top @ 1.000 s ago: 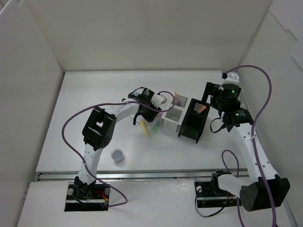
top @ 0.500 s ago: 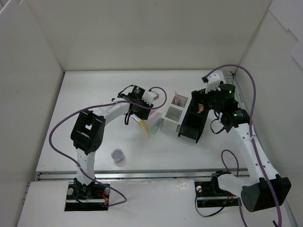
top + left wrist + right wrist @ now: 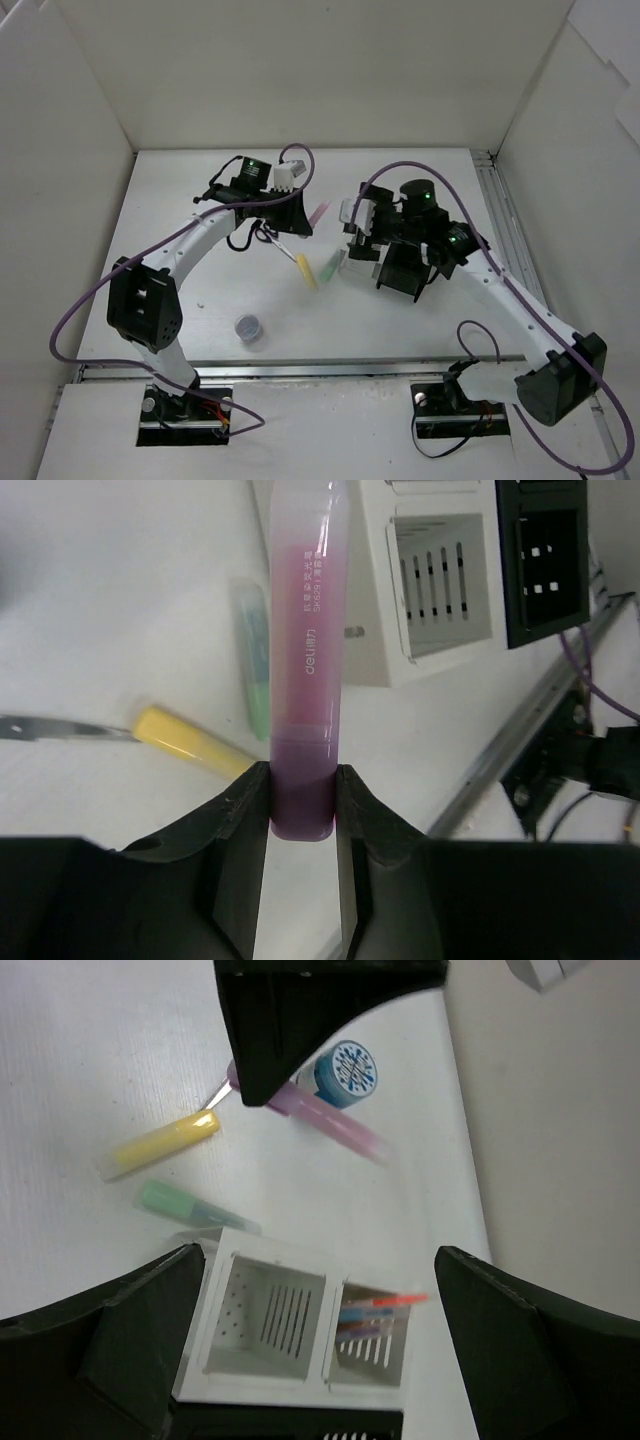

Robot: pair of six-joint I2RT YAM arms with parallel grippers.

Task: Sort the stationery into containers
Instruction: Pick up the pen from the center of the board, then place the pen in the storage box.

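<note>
The left tool [image 3: 303, 792] is clamped on the butt end of the pink marker [image 3: 308, 660]. The long body juts out ahead of it, clear of the worktop [image 3: 120, 600], likely so the right tool can take the free end. The white organizer [image 3: 372, 645] sits ahead and to that tool's right. The yellow marker [image 3: 190, 742] and green marker [image 3: 255, 660] lie below it. The right tool [image 3: 320, 1260] hangs spread wide and empty over the organizer, perhaps on its way to take the pink marker.

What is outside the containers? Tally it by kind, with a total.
Markers: 3 (pink marker held in left tool, yellow marker, green marker)
Blue tin: 1
Purple jar: 1
Scissors: 1, blade and handles showing
Total: 6
</note>
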